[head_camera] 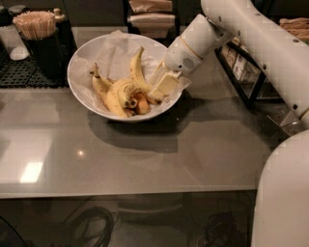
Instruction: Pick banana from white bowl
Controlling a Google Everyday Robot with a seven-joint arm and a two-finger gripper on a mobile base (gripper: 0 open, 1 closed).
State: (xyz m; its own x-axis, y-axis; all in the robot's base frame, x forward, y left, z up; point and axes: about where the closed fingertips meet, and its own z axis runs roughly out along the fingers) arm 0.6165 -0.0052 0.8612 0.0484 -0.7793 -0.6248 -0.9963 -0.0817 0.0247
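The white bowl [84, 58], wide and lined with crinkled white paper, stands on the grey table at the back centre. Several bananas lie in it. The strongly curved yellow banana [118, 94] lies at the bowl's front middle, with one banana [99, 84] to its left and another [136, 67] standing up behind it. My gripper [160, 83] reaches down from the upper right into the right side of the bowl, right beside the curved banana's right end. Whether it touches the banana is hidden.
A black holder of wooden stir sticks [36, 26] stands left of the bowl on a black mat [19, 72]. A napkin stack [149, 12] is behind the bowl. A dark wire rack [244, 72] stands to the right. My white arm [260, 34] spans the upper right.
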